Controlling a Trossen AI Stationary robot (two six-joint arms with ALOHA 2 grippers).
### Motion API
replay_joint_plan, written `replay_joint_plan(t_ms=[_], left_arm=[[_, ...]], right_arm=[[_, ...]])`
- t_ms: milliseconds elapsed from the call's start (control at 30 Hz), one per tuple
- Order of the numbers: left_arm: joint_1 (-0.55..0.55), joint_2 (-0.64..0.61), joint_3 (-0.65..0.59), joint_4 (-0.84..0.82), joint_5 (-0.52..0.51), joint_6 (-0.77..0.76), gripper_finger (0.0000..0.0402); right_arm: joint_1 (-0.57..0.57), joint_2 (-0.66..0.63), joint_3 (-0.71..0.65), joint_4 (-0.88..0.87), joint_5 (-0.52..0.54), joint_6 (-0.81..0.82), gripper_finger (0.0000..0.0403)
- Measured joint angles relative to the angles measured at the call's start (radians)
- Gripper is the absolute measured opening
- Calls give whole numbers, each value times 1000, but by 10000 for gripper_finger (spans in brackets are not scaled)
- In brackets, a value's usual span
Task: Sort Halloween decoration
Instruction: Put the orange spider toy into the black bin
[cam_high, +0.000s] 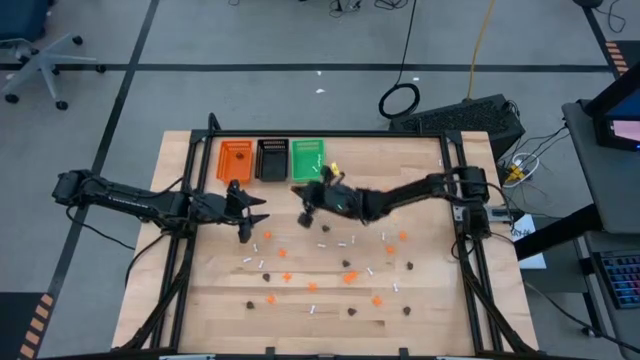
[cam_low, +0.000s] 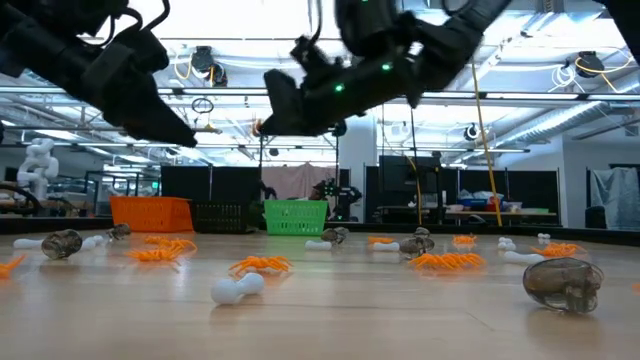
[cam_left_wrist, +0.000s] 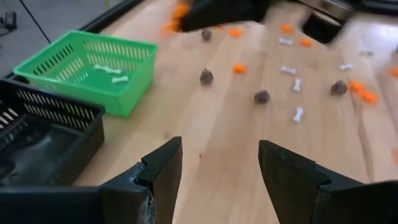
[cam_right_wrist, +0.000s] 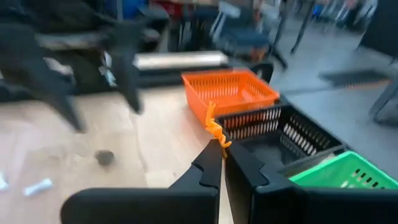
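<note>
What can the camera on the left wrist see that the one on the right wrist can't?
Only the left wrist view shows the whole green tray, where two white sticks lie, and the open left gripper, holding nothing. Only the right wrist view shows the orange tray and the right gripper, shut on an orange trinket. Both show the black tray, part of the green tray and the wooden table with scattered trinkets.

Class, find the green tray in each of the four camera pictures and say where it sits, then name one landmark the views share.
High view: the green tray is the rightmost of three at the table's far edge.
Low view: it stands at centre, far back.
Left wrist view: upper left, with white sticks inside.
Right wrist view: lower right corner.
Shared landmark: the black tray next to it.
</note>
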Motion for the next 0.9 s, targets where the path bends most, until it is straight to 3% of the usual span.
replay_joint_plan(t_ms=[167, 300, 567, 900], left_arm=[[-26, 0, 0, -51, 5, 0, 209], [-41, 0, 0, -61, 5, 6, 209], [-70, 0, 0, -141, 7, 2, 209], [-97, 0, 0, -159, 34, -1, 209]], right_arm=[[-105, 0, 197, -333, -122, 9, 0], [-196, 0, 297, -428, -232, 9, 0], [-309, 27, 329, -357, -244, 59, 0], [-277, 173, 354, -255, -264, 98, 0]])
